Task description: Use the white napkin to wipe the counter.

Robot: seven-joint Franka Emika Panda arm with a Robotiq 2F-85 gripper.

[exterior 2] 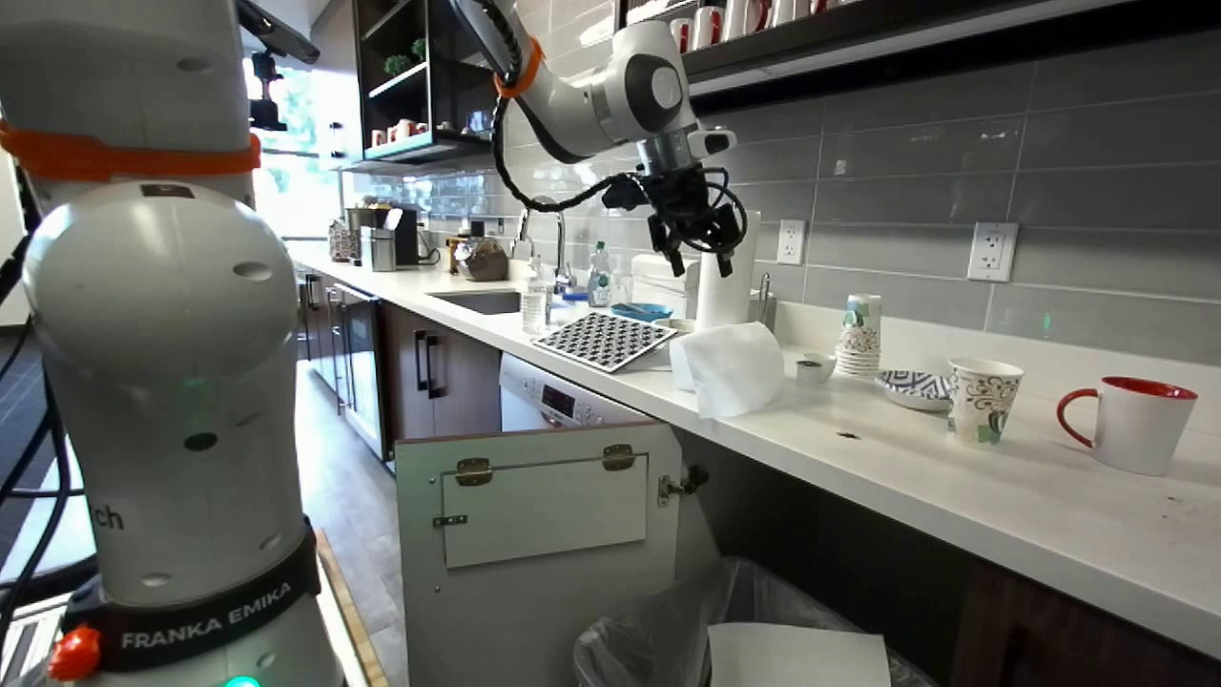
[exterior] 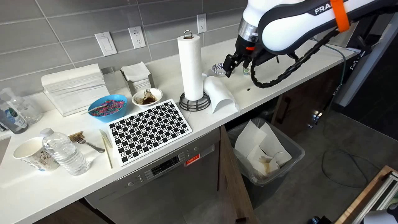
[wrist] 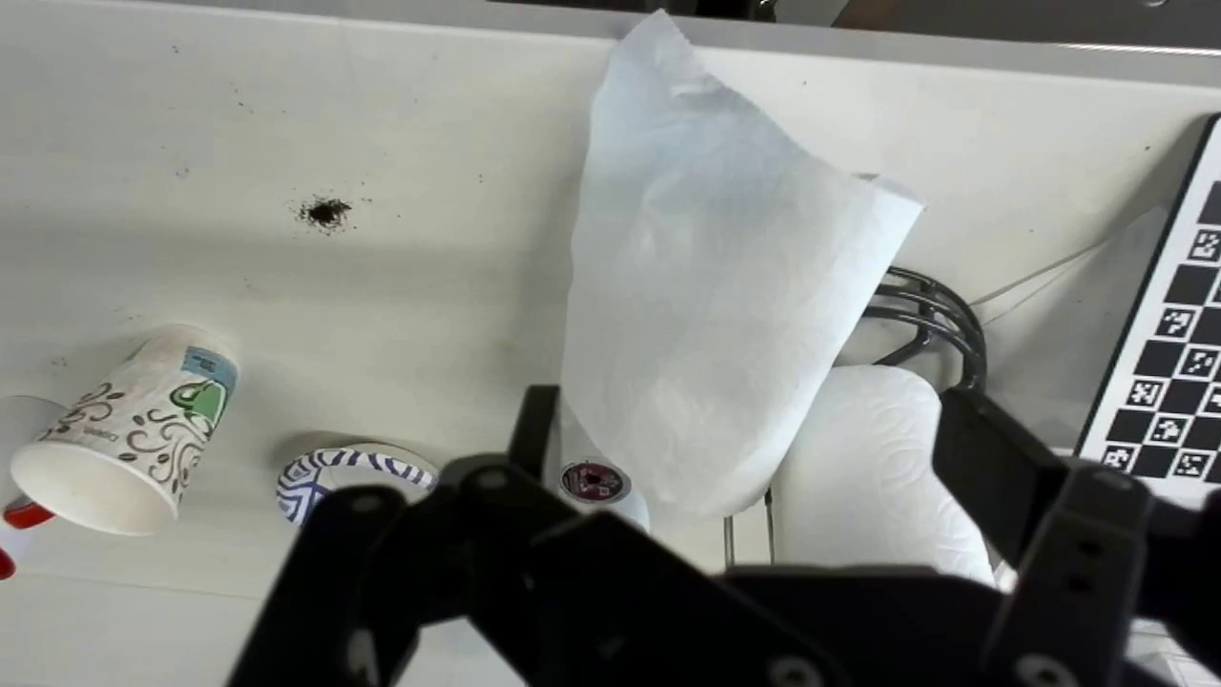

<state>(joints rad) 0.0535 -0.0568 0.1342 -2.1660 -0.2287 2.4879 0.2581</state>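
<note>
The napkin (wrist: 706,286) is curled on the worktop (wrist: 429,124), below the end effector (exterior 2: 701,268), which is spread wide. On one side of the end effector a roll (exterior: 190,67) is stood; on the other, dark specks (wrist: 326,212) are scattered.

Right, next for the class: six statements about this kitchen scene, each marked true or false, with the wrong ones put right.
1. The gripper is open above the counter. True.
2. The white napkin is clamped in the gripper. False: the white napkin lies curved on the counter.
3. The paper towel roll lies on its side. False: the paper towel roll stands upright.
4. Dark specks lie in a small pile on the counter. True.
5. White sheets lie in the bin. True.
6. The cabinet door next to the bin is shut. False: the cabinet door stands open.
</note>
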